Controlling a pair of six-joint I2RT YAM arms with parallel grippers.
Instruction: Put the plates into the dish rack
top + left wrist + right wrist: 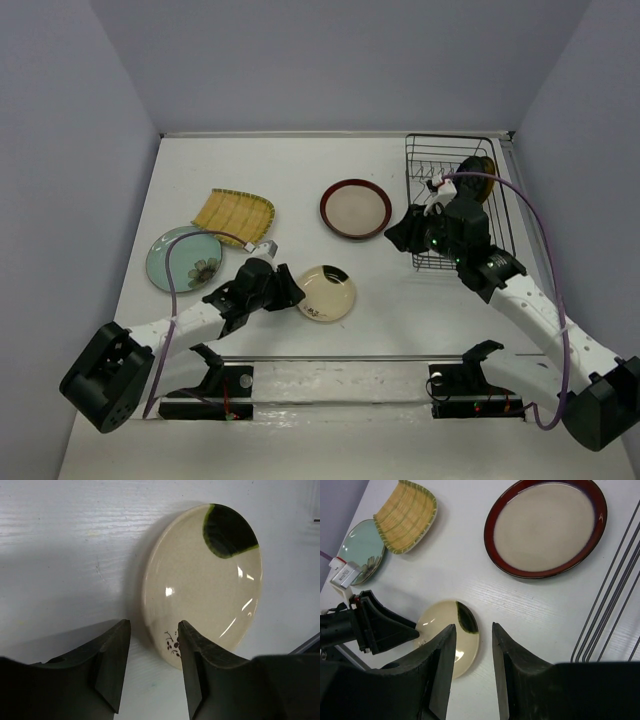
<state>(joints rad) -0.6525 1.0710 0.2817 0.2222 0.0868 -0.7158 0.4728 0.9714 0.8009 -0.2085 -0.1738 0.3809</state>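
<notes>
A cream plate with a dark green mark lies flat on the white table. My left gripper is low at its near rim, open, with one finger over the plate and the other outside the rim. My right gripper hovers open and empty beside the black wire dish rack. A small patterned plate stands in the rack. The red-rimmed plate, the yellow fan-shaped plate and the pale green plate lie on the table.
Grey walls close the table on the left, back and right. The rack's wires run just right of my right gripper. The arm mounts sit along the near edge.
</notes>
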